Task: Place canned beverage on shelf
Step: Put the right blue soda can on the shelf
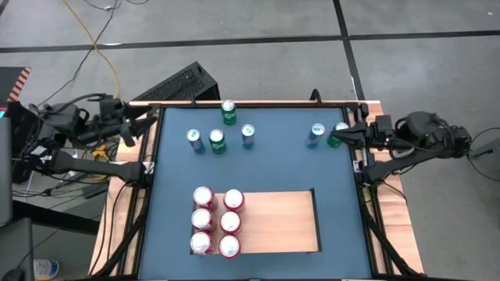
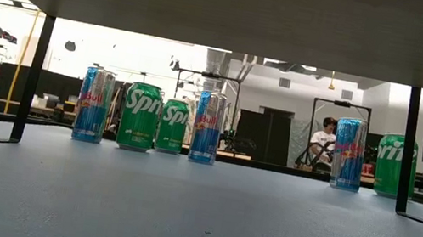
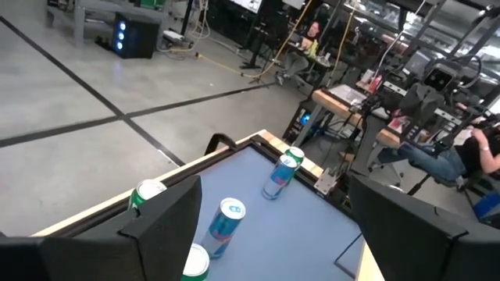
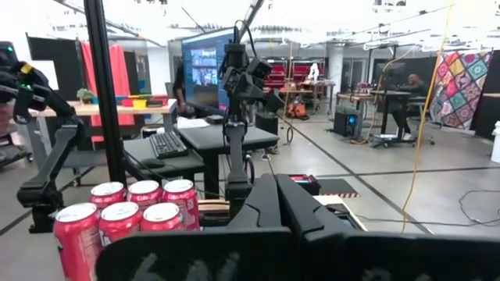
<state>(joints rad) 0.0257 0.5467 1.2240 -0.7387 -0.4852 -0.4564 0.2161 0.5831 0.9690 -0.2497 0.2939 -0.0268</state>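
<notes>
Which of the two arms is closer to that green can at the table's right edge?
The right. Its tool is up high on the green can's side of the table; the left tool is across the table at the left edge.

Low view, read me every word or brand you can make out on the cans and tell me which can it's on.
"Spri", cut off by the can's curve: large green can.
"Spri", partly hidden: smaller green can behind it.
"rite", start cut off by the can's curve: green can at far right.
"Bull": left blue and silver can and the middle one.
Right blue can: print too blurred to read.
</notes>
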